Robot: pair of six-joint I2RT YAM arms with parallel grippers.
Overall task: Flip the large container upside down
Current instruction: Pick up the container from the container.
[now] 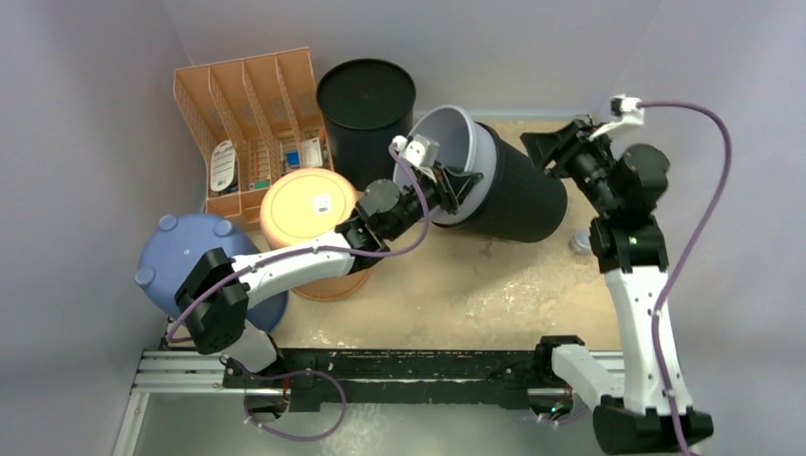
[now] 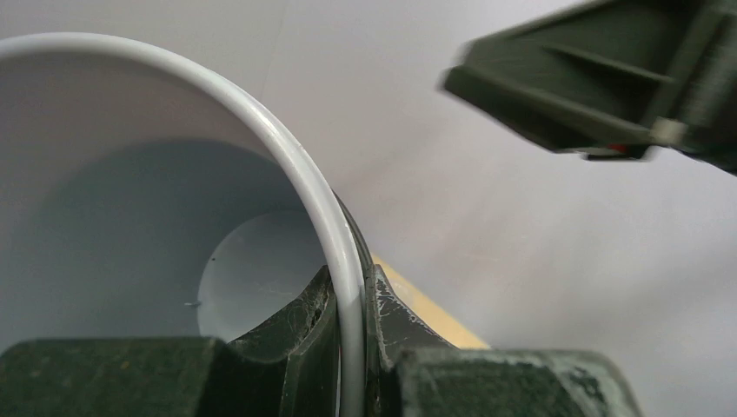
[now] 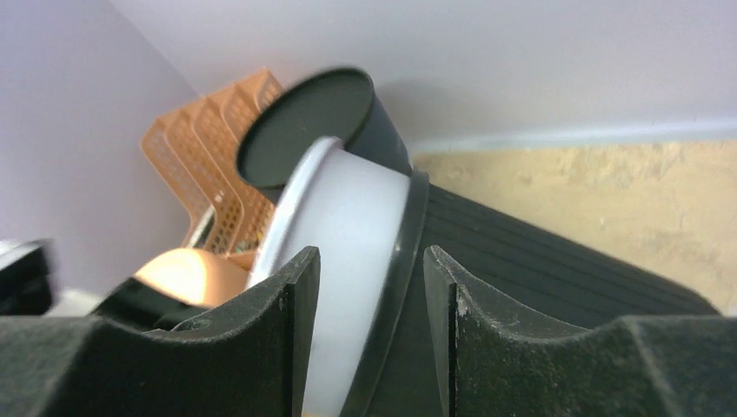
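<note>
**A:** How far along are you?

**B:** Roughly halfway, I'd judge. On the counter (image 1: 456,294), the large container (image 1: 527,195) is tipped well over toward its side. Its mouth faces your left arm and its base points toward your right arm. It is neither upright nor inverted.

**A:** What is holding it?

**B:** Your left fingers (image 2: 300,334) are clamped on the pale rim (image 2: 304,182), one inside the mouth and one outside. Your right fingers (image 3: 269,339) stand apart beside the ribbed black wall. I can't see them touching it.

**A:** What is left to do?

**B:** The second half of the turn, as I read it. You'd carry the mouth on up so the base comes down to the counter, then let go. Mind the second black bin (image 1: 366,95) just behind, because the rim is close to it.
</note>
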